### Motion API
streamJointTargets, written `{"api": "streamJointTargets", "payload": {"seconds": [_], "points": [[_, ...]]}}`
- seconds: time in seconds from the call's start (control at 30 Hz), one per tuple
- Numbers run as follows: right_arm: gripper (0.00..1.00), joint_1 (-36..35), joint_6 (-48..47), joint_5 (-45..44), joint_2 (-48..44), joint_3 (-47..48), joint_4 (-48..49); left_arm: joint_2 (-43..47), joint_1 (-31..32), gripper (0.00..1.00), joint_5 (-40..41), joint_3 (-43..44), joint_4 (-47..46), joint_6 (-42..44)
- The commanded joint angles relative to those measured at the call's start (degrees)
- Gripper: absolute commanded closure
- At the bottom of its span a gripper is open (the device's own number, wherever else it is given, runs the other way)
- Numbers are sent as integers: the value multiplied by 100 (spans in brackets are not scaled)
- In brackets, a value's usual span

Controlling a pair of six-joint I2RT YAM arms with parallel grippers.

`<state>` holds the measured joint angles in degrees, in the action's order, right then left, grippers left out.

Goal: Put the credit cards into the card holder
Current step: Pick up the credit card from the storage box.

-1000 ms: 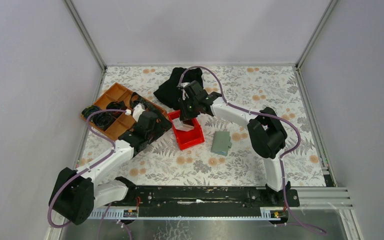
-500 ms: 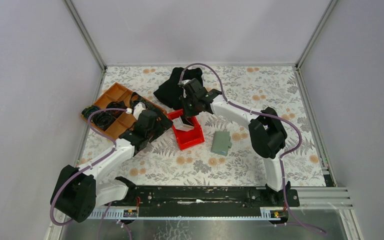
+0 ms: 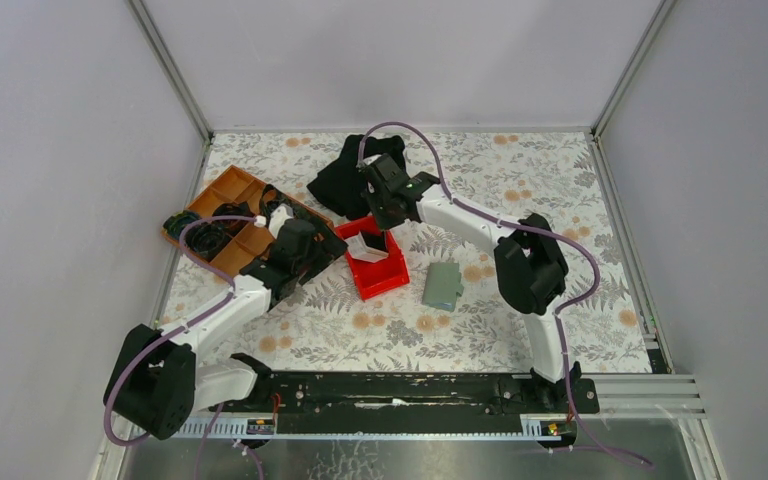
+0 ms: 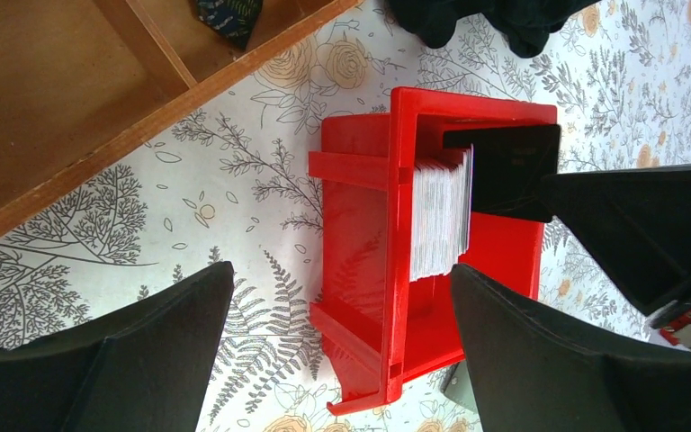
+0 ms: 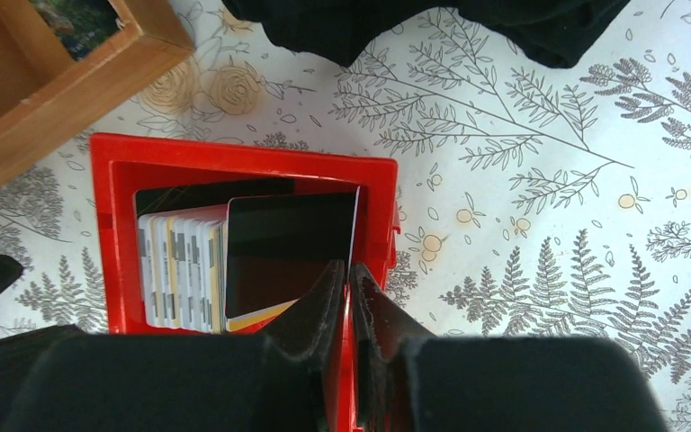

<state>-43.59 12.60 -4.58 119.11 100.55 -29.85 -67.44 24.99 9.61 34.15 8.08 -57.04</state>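
Red plastic bin [image 5: 234, 155] directly beneath the right tool [image 5: 349, 270], with the credit cards [image 5: 180, 270] standing on edge in a row inside. Right tool closed to a thin slit, pinched on the edge of one dark-faced card [image 5: 288, 252] that is tilted up out of the row. Left tool [image 4: 342, 270] spread wide, gripping nothing, hovering just beside the bin. Grey-green card holder [image 3: 443, 286] folded shut and flat on the counter [image 3: 520, 180], on the far side of the bin from the left tool and well apart from both tools.
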Motion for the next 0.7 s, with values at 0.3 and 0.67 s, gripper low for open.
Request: {"api": "streamJointTargets", "payload": {"seconds": [0.3, 0.67], "points": [[98, -303, -311, -726, 348, 243, -341, 56, -41, 3, -105, 68, -326, 26], [100, -321, -421, -636, -503, 225, -242, 230, -264, 2, -369, 434, -291, 559]]}}
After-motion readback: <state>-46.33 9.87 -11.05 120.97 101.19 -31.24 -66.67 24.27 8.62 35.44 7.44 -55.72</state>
